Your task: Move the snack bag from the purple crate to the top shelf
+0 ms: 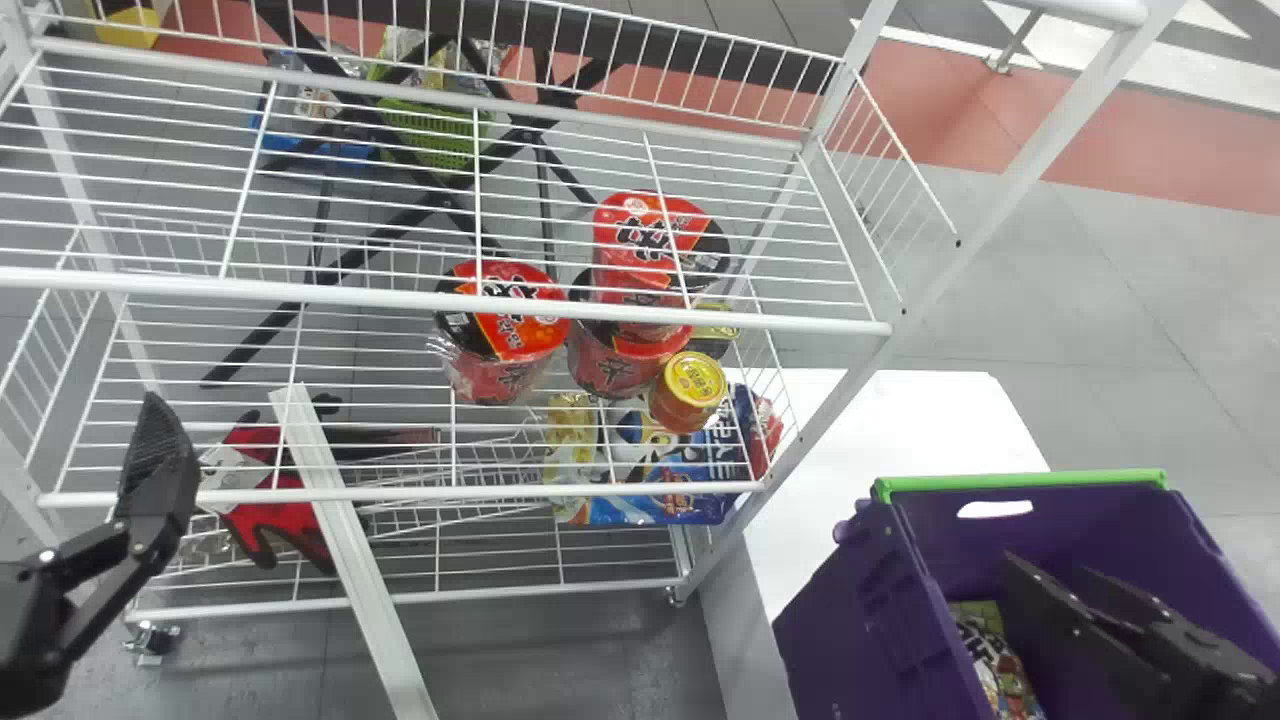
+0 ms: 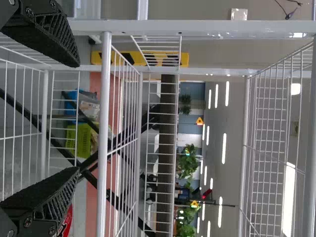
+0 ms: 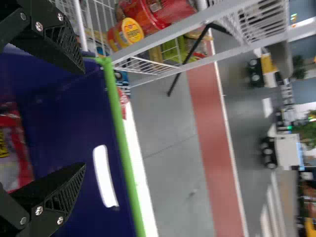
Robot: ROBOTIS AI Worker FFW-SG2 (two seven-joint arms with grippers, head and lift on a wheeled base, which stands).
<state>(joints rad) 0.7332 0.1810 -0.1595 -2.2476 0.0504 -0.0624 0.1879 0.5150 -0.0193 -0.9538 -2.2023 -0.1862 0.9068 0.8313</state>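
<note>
One white wire rack (image 1: 965,245); the bag's goal is its top shelf (image 1: 440,301), so plan the lift to clear the front bar. White table (image 1: 900,430) beside the rack bears the purple crate (image 1: 850,620). Go in well inside the green rim (image 1: 1020,483) and keep the knuckles off the walls.

Left gripper (image 2: 77,117) sits at the rack's left front, fingers spread, idle. Right gripper (image 3: 84,118) is inside the crate mouth, fingers wide apart, nothing between them. Step in hand looks like the pick: line both fingers up over the bag, lower straight, straddle its thick middle, then squeeze only until it stops slipping. Lift upright past the rim before swinging to the rack. Too hard likely crushes the contents; a corner pinch may let it swing or drop.

Snack bag lies in the crate, low down. Head view shows a printed bag (image 1: 990,660), greenish up top, white and reddish below. Right wrist view shows a red packet (image 3: 22,153) with a pale patch, partly cut off. Can't tell if both are the same item.
</note>
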